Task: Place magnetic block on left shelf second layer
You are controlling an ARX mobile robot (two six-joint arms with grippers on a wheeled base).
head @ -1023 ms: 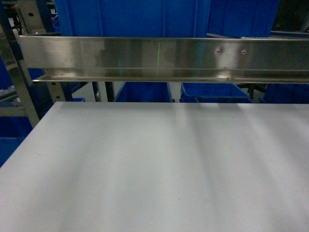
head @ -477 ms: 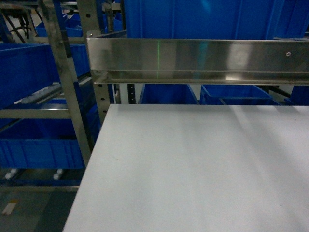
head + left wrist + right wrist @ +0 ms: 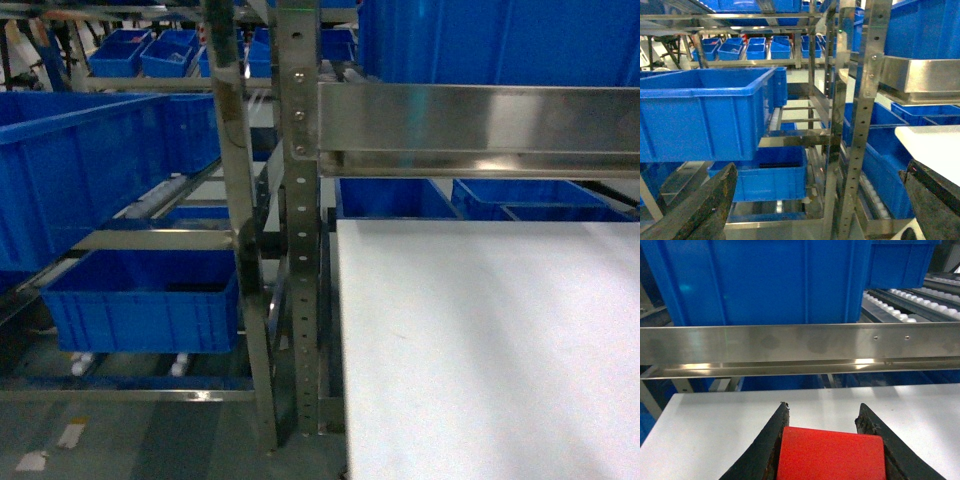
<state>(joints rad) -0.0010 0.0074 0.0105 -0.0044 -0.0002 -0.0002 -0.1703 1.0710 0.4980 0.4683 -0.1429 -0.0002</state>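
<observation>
The magnetic block (image 3: 830, 454) runs off the right wrist view's bottom edge — its lower part unseen; the head view shows neither gripper.

Steel rack (image 3: 290, 200) tiers carry blue tubs (image 3: 80, 170) (on rollers) beside white tabletop (image 3: 480, 340).
</observation>
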